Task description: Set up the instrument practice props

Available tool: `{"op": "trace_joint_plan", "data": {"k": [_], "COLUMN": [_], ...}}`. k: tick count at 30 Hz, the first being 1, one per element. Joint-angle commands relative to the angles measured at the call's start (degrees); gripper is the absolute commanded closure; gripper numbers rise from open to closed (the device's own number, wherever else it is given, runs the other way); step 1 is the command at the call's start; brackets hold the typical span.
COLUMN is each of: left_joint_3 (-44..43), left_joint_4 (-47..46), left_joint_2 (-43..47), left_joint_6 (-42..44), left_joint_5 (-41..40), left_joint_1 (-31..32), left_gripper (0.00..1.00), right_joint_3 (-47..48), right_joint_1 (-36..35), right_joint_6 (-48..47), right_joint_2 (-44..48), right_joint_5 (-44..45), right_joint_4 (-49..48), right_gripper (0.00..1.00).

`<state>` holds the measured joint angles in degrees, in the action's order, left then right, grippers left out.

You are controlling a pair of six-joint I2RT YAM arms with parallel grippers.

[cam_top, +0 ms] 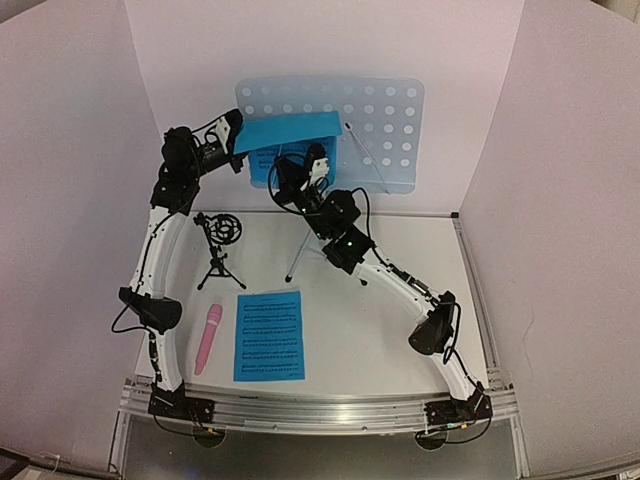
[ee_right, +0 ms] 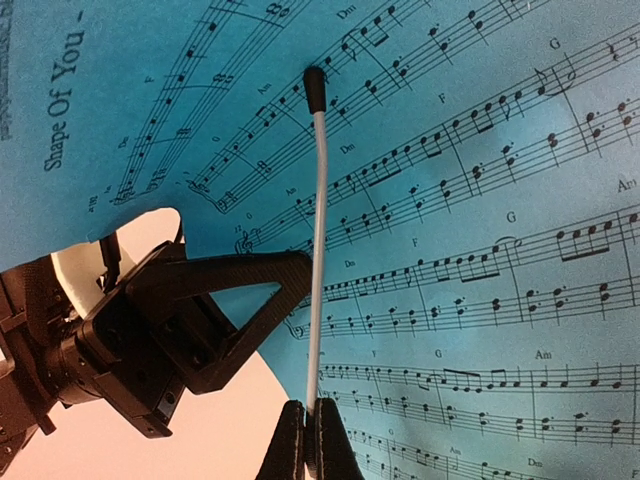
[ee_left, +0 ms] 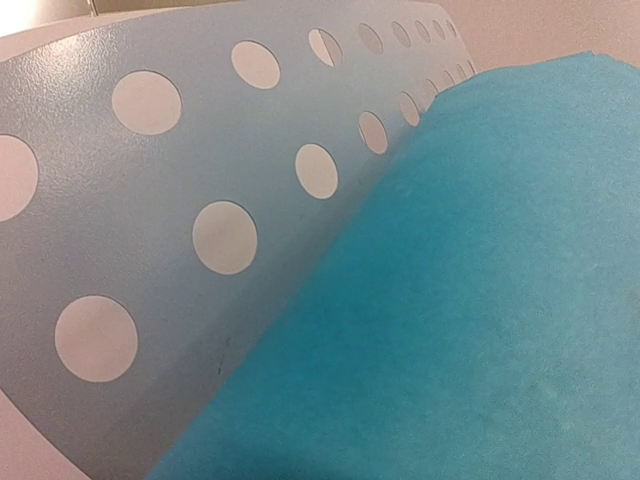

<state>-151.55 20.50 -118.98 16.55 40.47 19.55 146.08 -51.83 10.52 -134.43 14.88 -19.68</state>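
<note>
Page (cam_top: 290, 130) curls forward on the left half of the stand (cam_top: 395, 120), far back. The right claw (ee_right: 310, 445) is pinched shut on the thin rod (ee_right: 316, 250); the opening of the left claw (cam_top: 232, 138) I cannot tell. If the rod lands beside the paper, the page may slide off.

White table top (cam_top: 400, 340), matte. Pale panels close it in on three sides: back wall (cam_top: 320, 40), left wall (cam_top: 60, 200), right wall (cam_top: 570, 250), the side walls angling outward. Aluminium rail (cam_top: 320, 412) runs along the near edge. Grey surface (cam_top: 320, 455) just below the rail.
</note>
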Motion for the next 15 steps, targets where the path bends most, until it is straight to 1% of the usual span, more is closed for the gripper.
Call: {"op": "trace_joint_plan", "data": {"k": [1,15], "left_joint_3": [-2.03,-0.20], "left_joint_4": [-2.68,-1.94], "left_joint_2": [-0.50,0.33], "left_joint_6": [1.79,2.45], "left_joint_5": [-2.45,-1.88], "left_joint_1": [-0.04,0.03], "left_gripper": [1.00,1.00], "right_joint_3": [0.22,-0.55], "right_joint_1": [-1.37,-1.30], "right_joint_6": [-0.38,0.43], "right_joint_2": [3.04,3.17], "right_joint_5": [-1.65,-0.01], "right_joint_4": [-0.97,-0.97], "right_gripper": [1.00,1.00]}}
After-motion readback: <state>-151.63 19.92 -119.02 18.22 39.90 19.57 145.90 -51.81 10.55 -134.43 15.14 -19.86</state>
